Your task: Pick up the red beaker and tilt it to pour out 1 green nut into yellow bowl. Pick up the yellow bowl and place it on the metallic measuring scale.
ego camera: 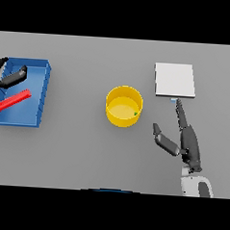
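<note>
Grey bench (75,158) is carrying the yellow bowl (123,106), seemingly holding one green nut (136,113); the released right robot hand (183,138) should be curling round its rim, then lifting toward the metallic measuring scale (174,80).

You've got one yellow bowl (123,106) left of the right hand (185,138), one green nut (135,113) inside it, one metallic scale (174,80) just beyond the fingertips, one blue tray (45,79) far left holding one red beaker (10,101), two hands total, left hand (11,77) included.

Matt grey table (85,153), smooth yellow bowl (124,95), pale metallic scale (174,80)
</note>
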Tool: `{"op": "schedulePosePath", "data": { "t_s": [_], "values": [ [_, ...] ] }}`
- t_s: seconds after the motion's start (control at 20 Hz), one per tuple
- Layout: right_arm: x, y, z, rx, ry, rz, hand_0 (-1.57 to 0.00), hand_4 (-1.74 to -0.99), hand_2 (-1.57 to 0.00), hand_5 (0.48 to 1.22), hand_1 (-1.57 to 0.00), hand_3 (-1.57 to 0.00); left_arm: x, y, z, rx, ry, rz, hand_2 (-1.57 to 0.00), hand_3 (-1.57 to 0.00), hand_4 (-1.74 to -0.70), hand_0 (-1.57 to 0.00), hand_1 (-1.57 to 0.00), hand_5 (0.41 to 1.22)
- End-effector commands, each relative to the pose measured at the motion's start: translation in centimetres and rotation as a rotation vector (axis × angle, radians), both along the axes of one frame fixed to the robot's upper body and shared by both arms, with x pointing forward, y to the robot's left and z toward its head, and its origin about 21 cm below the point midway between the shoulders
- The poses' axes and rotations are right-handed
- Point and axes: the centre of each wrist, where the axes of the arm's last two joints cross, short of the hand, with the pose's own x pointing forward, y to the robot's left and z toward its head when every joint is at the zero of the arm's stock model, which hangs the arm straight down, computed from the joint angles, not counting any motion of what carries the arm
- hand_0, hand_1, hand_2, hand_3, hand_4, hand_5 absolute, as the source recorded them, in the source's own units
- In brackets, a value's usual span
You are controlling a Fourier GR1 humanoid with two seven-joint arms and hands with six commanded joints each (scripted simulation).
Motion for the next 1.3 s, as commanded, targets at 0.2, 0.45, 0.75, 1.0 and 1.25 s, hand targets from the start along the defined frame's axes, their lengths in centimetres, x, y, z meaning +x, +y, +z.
{"op": "schedulePosePath", "data": {
  "t_s": [0.2, 0.45, 0.75, 1.0, 1.25],
  "values": [
    [-0.2, -0.3, 0.3, -0.093, -0.004, -0.008, 0.00, -1.198, 0.00, 0.662, 0.00, 0.00, 0.9, 0.4, 0.7, -0.036, -0.077, 0.000, -0.04, -0.04, -0.79, -0.05, -0.04, 0.671],
    [2.8, -0.1, 2.5, -0.229, -0.047, 0.190, 0.00, -1.221, 0.00, 0.709, 0.00, 0.00, 0.9, -0.2, 0.1, -0.047, -0.084, -0.015, -0.01, -0.01, -0.78, -0.02, -0.01, 0.700],
    [5.8, 0.9, 5.4, -0.632, -0.072, 0.381, 0.00, -1.279, 0.00, 0.671, 0.00, 0.00, 0.8, -0.2, -0.2, -0.040, -0.085, -0.021, 0.00, 0.00, -0.80, 0.00, 0.00, 0.708],
    [8.4, 2.5, 6.5, -0.874, -0.116, 0.549, 0.00, -1.269, 0.00, 0.662, 0.00, 0.00, 0.9, -0.4, 0.4, -0.051, -0.093, -0.026, 0.00, 0.00, -0.80, 0.00, 0.00, 0.721],
    [9.9, 4.5, 6.7, -0.973, -0.096, 0.683, 0.00, -1.276, 0.00, 0.670, 0.00, 0.00, 1.0, -0.7, 0.1, -0.042, -0.078, -0.027, 0.00, 0.00, -0.80, 0.00, 0.00, 0.720]
  ]
}}
